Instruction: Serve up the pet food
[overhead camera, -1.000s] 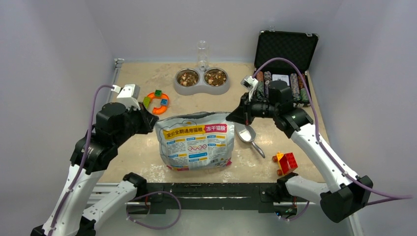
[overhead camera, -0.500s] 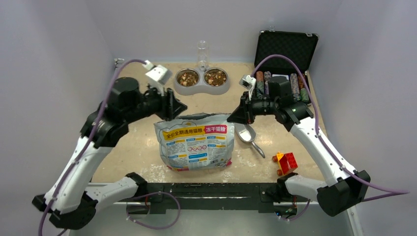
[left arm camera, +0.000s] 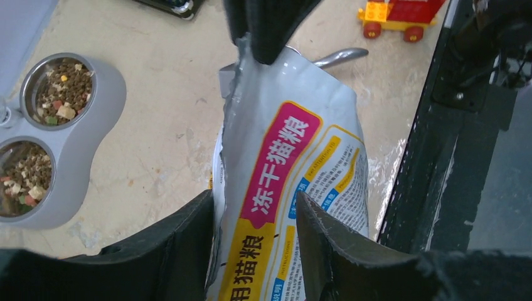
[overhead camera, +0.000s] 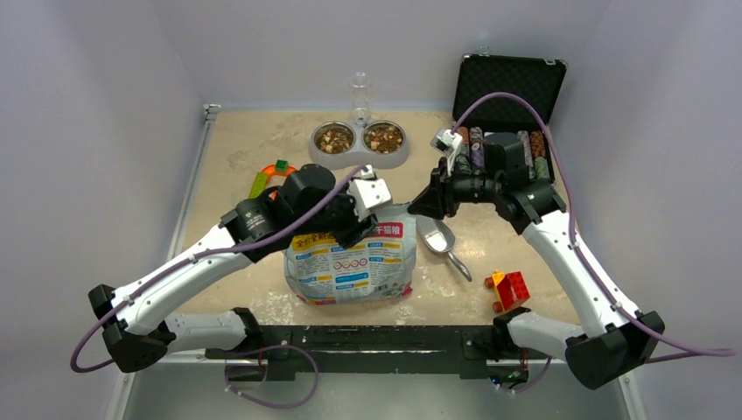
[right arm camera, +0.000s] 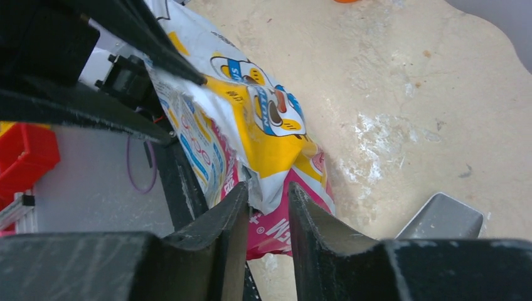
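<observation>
Top external view first: my two arms meet over the printed foil bag [overhead camera: 350, 262], which is upright between them. The left gripper [left arm camera: 253, 197] reaches in over the bag's upper edge. On the left wrist camera its fingers stand well apart, released, with the bag's pink-labelled top passing between them and neither pad pressed against the foil.

The right gripper [right arm camera: 268, 188] faces it from the other side, at the bag's torn upper corner. On the right wrist camera I see its fingers parted only a little. The thin foil edge sits in that gap close to one finger, and I see no pinch on it, so I read this hand as released too.

The pet food [overhead camera: 334, 137] is not at either hand. The kibble fills both steel bowls of the grey double feeder [overhead camera: 359, 159], beyond the two grippers towards the far edge of the table. A metal scoop [overhead camera: 437, 238] lies just beside the bag, under the right gripper. A red and yellow brick toy [overhead camera: 509, 289] sits nearer the right arm's base.
</observation>
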